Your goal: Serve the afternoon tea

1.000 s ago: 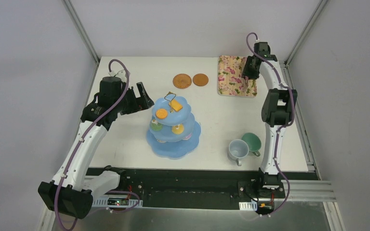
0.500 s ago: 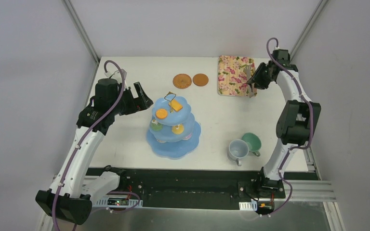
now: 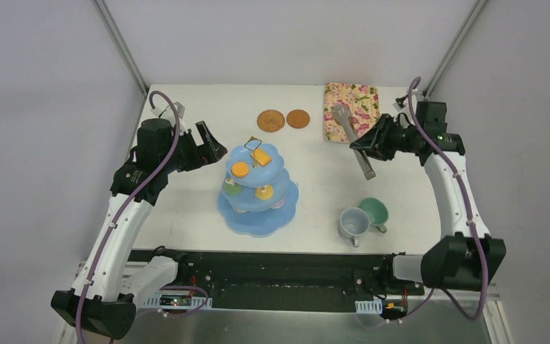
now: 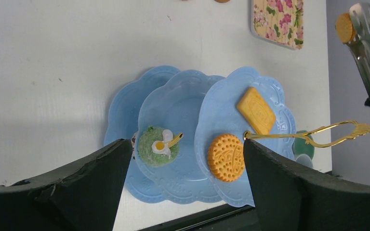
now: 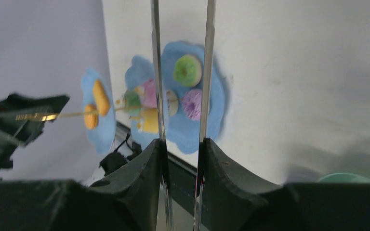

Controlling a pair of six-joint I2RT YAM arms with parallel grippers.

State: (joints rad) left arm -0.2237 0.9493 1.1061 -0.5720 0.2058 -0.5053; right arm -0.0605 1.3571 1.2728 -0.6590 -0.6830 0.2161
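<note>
- Far left, the left gripper (image 3: 213,142) is hovering just beside the top of the stand. Its fingers are spread wide and gripping nothing.
- The light-blue 3-tier stand (image 3: 258,223) is sitting mid-table, a bit left of centre, with a gold handle (image 3: 254,143) poking up from the top.
- The top tier is carrying 2 things lying just beside each other: a round patterned biscuit (image 3: 240,170) and a rectangular biscuit (image 3: 261,157).
- The middle tier is holding a green donut (image 4: 156,146) with a white and yellow topping, plus a yellow donut (image 3: 263,191).
- The bottom tier is showing up in the right wrist view with a green-ringed donut (image 5: 189,70) and a purple donut (image 5: 191,102) side by side.
- The left coaster (image 3: 271,120) and right coaster (image 3: 298,118), both brown and round, are lying almost touching near the far edge, apart from the stand.
- The floral tray (image 3: 358,97) is lying at the far right of the table.
- The metal tongs (image 3: 364,165) are hanging slanted, and in the top view their tip is lining up over the tray's left side. The tip is pinching a tong-held biscuit (image 4: 345,27), round and orange.
- The grey-blue cup (image 3: 353,223) and green cup (image 3: 374,211) are sitting right against each other at the near right, well apart from the coasters.
- The right gripper (image 3: 364,145) is reaching in from the right and clenching the tongs, with 1 finger pressing each tong arm from outside.
</note>
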